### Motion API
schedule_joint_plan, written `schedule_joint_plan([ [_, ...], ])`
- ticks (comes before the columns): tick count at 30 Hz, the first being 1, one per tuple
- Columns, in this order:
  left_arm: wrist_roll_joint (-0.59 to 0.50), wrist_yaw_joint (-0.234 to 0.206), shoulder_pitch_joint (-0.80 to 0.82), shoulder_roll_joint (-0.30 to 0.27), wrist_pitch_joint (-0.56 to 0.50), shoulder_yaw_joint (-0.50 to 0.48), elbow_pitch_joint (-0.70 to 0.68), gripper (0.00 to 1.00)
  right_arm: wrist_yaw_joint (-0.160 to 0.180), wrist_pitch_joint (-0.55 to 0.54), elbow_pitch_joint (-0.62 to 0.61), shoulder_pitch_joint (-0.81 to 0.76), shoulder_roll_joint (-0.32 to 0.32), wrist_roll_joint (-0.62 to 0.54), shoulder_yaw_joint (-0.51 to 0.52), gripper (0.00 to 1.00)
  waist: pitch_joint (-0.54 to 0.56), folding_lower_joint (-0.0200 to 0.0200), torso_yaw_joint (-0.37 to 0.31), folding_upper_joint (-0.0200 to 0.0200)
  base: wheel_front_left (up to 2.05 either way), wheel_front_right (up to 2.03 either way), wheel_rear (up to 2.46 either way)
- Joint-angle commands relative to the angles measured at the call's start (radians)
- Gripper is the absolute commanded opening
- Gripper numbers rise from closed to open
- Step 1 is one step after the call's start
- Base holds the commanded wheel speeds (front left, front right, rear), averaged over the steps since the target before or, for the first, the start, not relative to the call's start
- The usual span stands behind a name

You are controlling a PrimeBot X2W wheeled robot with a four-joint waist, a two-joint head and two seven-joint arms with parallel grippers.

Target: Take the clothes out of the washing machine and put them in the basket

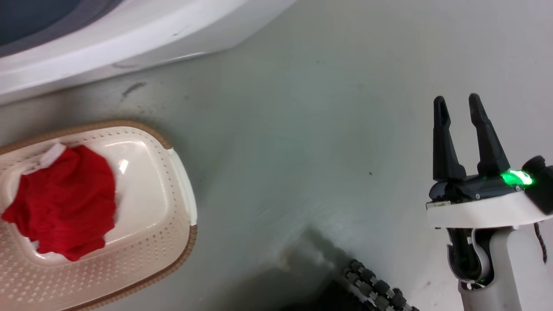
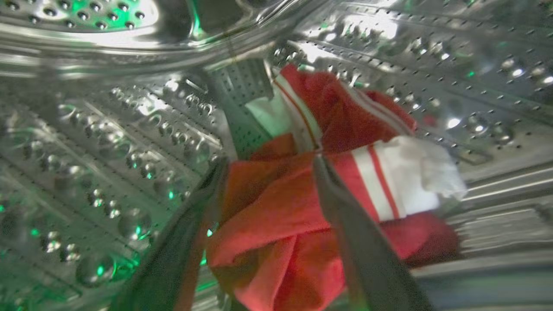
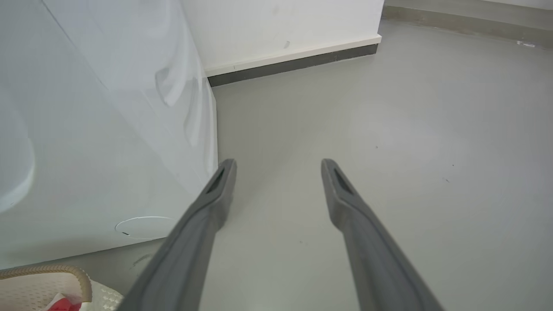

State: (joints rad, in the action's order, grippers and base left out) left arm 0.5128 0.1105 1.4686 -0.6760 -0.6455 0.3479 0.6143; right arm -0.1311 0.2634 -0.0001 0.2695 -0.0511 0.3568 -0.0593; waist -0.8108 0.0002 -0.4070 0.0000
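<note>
The white machine (image 1: 129, 39) takes the upper left of my head view, standing on a grey floor (image 1: 302, 129). My left arm reaches into its steel drum (image 2: 108, 151), where red clothes (image 2: 276, 224) lie bunched against the perforated wall.

The cream basket (image 1: 173, 233) sits on the floor just in front of the machine, to the robot's left. It holds one red piece (image 1: 65, 207) with a white band, heaped toward one end, and the rest of its base shows bare.

In the left wrist view the left claw (image 2: 270, 160) is spread, one finger on each side of the bundle's near fold. Red cloth fills the gap and lies straight ahead of the tips. The bundle's long axis runs across the claw, from low in the middle up to that view's right, where a white striped cuff (image 2: 402, 181) juts out past the right-hand finger. I judge the claw not yet clenched, since its gap is about as wide as the idle one's.

As I read it, the coming move is to close on this fold and draw straight back out of the drum.

The right claw (image 1: 457, 99) hangs released and empty over the floor, well apart from machine and basket. The left arm is by far the nearer.
</note>
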Motion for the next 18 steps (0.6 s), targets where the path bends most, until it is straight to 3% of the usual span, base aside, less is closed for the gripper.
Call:
schedule_joint_plan([
  [1,-0.018,0.002,0.076,0.002,-0.056,0.021,0.045,1.00,0.001,0.002,-0.008,0.030,0.002,0.017,-0.010,1.00,-0.052,-0.0002,-0.042,0.0000,0.00,0.00,0.00],
  [10,-0.051,0.002,0.197,0.008,-0.181,0.077,0.208,1.00,0.001,0.002,-0.021,0.022,0.001,0.051,-0.029,1.00,-0.088,-0.0002,-0.078,0.0000,0.00,0.00,0.00],
  [18,-0.040,0.008,0.180,0.020,-0.193,0.107,0.316,1.00,0.001,0.002,-0.028,0.010,0.001,0.065,-0.018,1.00,-0.107,-0.0002,-0.073,0.0000,0.00,0.00,0.00],
])
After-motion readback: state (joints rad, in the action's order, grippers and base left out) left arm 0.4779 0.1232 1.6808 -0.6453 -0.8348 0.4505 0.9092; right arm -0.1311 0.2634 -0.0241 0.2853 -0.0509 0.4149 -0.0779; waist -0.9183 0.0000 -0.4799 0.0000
